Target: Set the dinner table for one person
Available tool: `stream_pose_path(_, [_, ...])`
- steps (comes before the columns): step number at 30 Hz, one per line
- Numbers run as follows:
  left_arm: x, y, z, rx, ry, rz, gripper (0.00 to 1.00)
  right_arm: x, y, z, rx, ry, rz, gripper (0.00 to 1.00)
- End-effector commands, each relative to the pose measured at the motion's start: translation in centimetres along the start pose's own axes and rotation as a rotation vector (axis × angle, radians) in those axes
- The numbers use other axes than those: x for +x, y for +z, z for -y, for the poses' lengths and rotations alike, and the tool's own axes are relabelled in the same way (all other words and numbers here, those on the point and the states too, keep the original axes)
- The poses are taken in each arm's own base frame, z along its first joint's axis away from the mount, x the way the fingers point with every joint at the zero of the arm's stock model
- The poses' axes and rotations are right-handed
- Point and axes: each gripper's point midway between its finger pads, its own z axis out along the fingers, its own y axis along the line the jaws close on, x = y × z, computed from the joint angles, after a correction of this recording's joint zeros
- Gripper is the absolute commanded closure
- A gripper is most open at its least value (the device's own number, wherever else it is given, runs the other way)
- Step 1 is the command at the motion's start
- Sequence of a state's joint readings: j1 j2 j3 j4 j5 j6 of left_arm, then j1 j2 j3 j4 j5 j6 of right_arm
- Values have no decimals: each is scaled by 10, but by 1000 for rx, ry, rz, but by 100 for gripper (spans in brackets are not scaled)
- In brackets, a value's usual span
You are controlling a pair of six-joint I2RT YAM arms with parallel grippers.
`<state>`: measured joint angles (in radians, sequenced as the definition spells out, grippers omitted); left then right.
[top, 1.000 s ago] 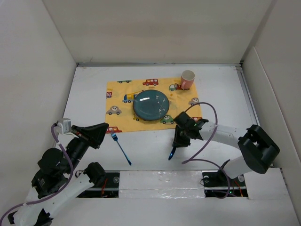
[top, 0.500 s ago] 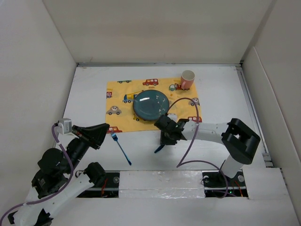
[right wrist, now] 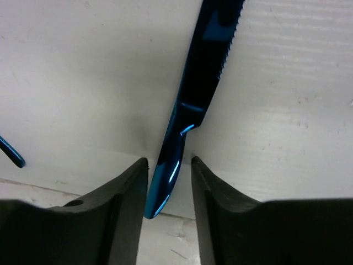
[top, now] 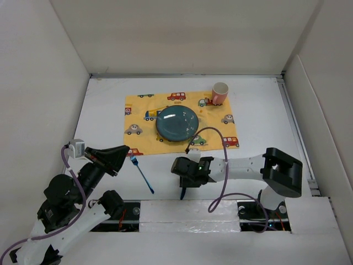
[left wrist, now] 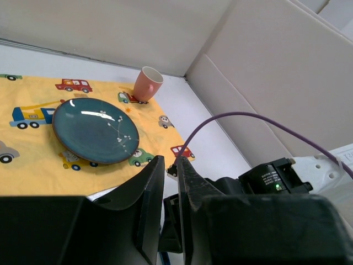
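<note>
Right wrist view: right gripper (right wrist: 169, 160) is open around the serrated blue knife (right wrist: 201, 66); overhead only its tip peeks out. Meanwhile left gripper (left wrist: 170, 160) nearly closed, empty.

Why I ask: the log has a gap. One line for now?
right gripper: open around knife | left gripper: shut, empty | fork: on table

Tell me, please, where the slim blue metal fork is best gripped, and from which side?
Probably mid-handle, from straight above, closing across its narrow width. The slim blue metal fork lies flat on the white table, tines toward the yellow cloth, so only its thin handle edges offer a pinch.
</note>
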<state>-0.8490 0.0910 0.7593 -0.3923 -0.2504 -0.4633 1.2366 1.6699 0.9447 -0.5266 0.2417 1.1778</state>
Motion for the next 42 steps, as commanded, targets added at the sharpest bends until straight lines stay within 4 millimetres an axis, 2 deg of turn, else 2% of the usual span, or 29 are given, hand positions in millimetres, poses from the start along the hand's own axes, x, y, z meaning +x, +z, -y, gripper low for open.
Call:
stream_pose_path(1, [-8,2,6,26,2,33,86,48,8,108,413,-87,-155,54])
stream_pose_path(2, [-8,3,6,24,2,34,86,43,11,109,425,-100,-136,54])
stream_pose_path(4, [-6,5,5,16,7,23,86,40,21,96,402,-116,-125,53])
stream_pose_path(9, [-3,7,4,8,10,11,86,43,32,97,409,-119,-128,54])
stream_pose_path(12, [-3,8,4,9,10,10,86,44,35,100,418,-106,-118,56])
stream_pose_path(15, [-1,9,3,2,13,4,86,44,39,102,430,-97,-110,64])
stream_pose_path(19, [-1,10,3,1,15,2,86,39,43,108,490,-98,-81,63])
stream_pose_path(25, [3,14,2,-9,19,-13,86,28,43,111,525,-74,-11,57])
stream_pose_path(29, [3,15,2,-12,20,-17,87,12,38,98,495,-59,52,57])
stream_pose_path(30, [-1,13,3,-10,17,-1,88,5,38,97,499,-54,71,58])
stream_pose_path(33, [-5,10,1,-15,9,21,88,1,42,101,526,-50,80,59])
stream_pose_path(37, [-27,-6,-1,-9,-32,121,81,-2,46,107,564,-53,110,62])
stream_pose_path(42, [-35,-13,-4,-9,-54,173,78,-3,51,101,529,-46,116,64])
